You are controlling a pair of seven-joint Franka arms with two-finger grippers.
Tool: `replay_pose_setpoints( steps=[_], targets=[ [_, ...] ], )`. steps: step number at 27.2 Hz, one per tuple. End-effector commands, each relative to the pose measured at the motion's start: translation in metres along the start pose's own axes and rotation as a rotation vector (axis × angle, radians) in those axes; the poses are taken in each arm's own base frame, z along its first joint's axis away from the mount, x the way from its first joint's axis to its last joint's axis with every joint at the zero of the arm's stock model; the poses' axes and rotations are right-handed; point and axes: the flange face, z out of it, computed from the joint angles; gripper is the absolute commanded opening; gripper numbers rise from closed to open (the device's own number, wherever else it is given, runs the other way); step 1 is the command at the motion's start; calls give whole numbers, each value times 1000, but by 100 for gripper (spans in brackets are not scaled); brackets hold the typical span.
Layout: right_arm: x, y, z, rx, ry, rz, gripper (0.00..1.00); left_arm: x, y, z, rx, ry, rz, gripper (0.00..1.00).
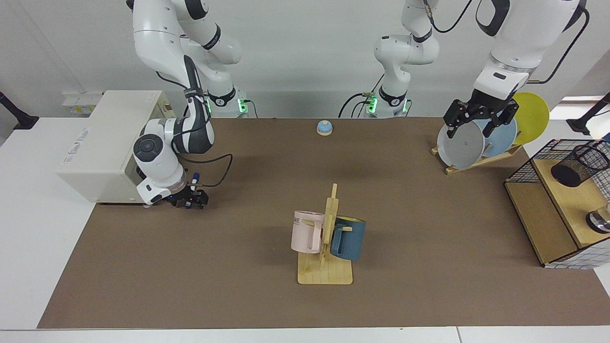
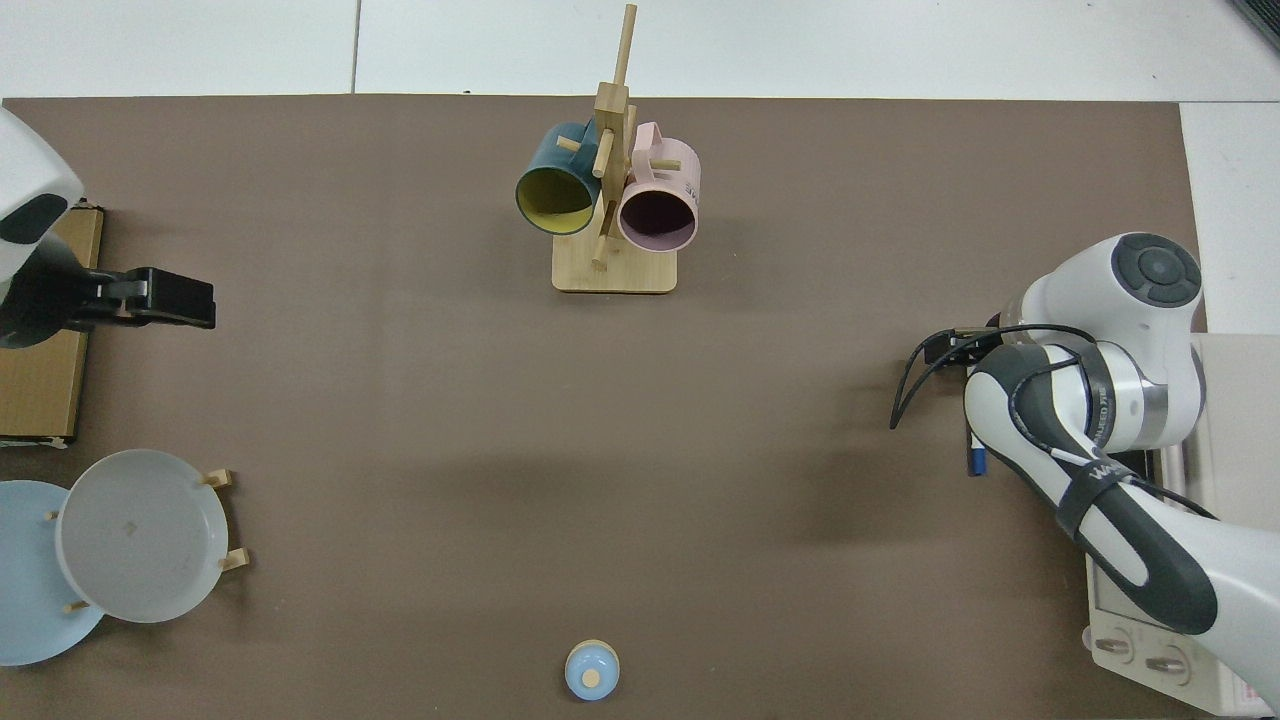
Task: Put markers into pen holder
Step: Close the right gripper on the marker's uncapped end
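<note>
While my right gripper (image 1: 189,200) sits low beside the white box (image 1: 102,143), it is still open at the marker (image 1: 194,179). My left gripper (image 1: 476,125), fingers spread, waits above the plates (image 1: 460,145). Far off, the pen holder (image 1: 579,164) lies in the wire basket (image 1: 522,174).

Wide bare mat (image 1: 238,267) across table middle, open passage from right gripper (image 1: 189,201) side toward basket (image 1: 522,178). Only mid obstacle: mug rack (image 1: 326,247), tall post, pink and blue mugs hung each side. Bell (image 1: 324,127) low at far edge. Plate rack (image 1: 469,143) at far corner, left gripper (image 1: 476,119) hanging over it. Holder (image 1: 579,164) lying tilted inside basket, wire walls around. White box (image 1: 105,143) just beside right gripper, blocks that side.
</note>
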Motion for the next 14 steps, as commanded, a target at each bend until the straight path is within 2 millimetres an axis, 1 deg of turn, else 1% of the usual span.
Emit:
replay_pose_setpoints(
  steps=[1, 3, 6, 10, 11, 13, 14],
  targets=[
    [1, 3, 3, -3, 16, -33, 97, -6, -2, -2, -2, -6, -4, 100],
    [1, 2, 3, -3, 15, -27, 90, -6, -2, -2, -2, -6, -3, 100],
    [1, 0, 2, -3, 17, -28, 70, -6, -2, -2, -2, -6, -4, 100],
    [0, -3, 2, -4, 12, -35, 48, -6, -2, -2, -2, -6, -3, 100],
    [0, -3, 2, -4, 11, -36, 42, -6, -1, -2, -3, -6, -3, 100],
    [-1, -3, 2, -5, 6, -45, 24, -6, -2, -2, -2, -6, -4, 100],
    [-1, -3, 2, -6, 5, -47, 20, -6, -2, -2, -2, -6, -4, 100]
  ],
)
